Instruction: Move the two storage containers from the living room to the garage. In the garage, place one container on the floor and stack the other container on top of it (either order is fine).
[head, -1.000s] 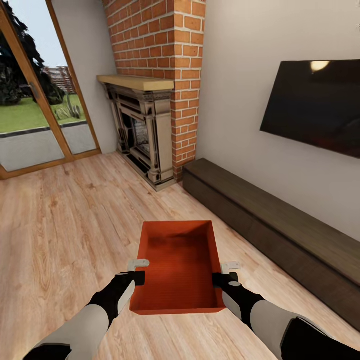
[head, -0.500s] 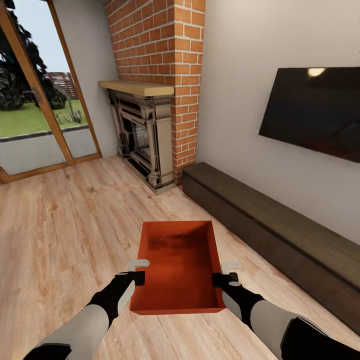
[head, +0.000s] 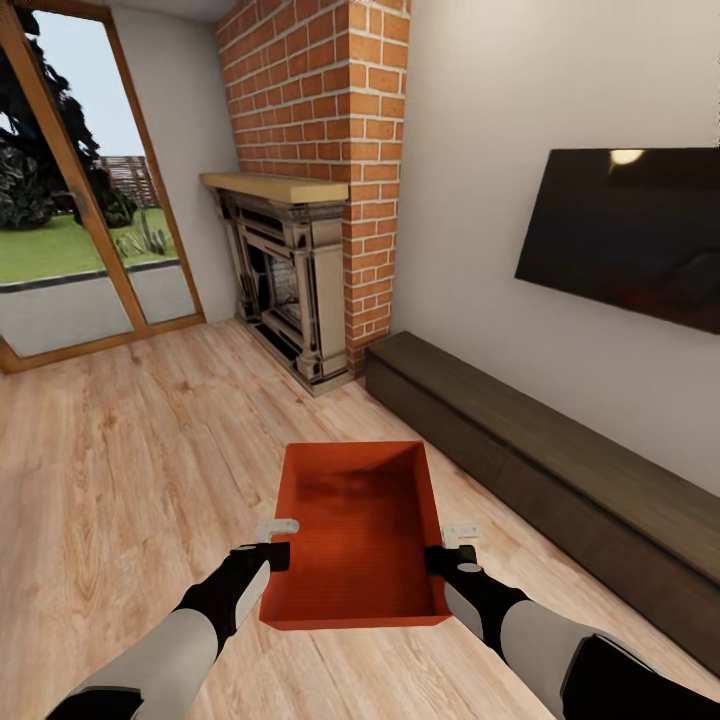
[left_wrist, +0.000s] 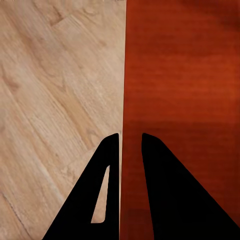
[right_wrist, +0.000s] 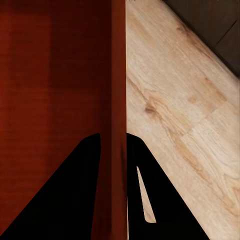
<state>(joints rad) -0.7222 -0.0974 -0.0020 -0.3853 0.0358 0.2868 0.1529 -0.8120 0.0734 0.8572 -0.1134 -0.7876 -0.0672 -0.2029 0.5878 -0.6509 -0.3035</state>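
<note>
Right now the left gripper (left_wrist: 131, 137) is pinching one long wall of an orange-red storage container (head: 358, 530), with one dark finger (left_wrist: 95, 195) sitting outside the thin wall and the other inside, the jaws nearly together around it. Across from it, the right gripper (right_wrist: 113, 136) is clamping the opposite long wall the same way, one finger (right_wrist: 145, 195) lying on the outer side over the planks and its partner inside the bin. In the head view both grippers, left (head: 277, 545) and right (head: 445, 548), are gripping the container at about the middle of its long sides, holding it level and open side up in front of the robot, above the light wood plank floor (head: 130, 450) of the living room. Further out, a long dark low cabinet (head: 560, 470) is running along the wall to the right, a black TV (head: 625, 230) is hanging above it, a red-brick fireplace (head: 300, 270) is standing ahead, and wood-framed glass doors (head: 80, 230) are showing grass outside to the left.
</note>
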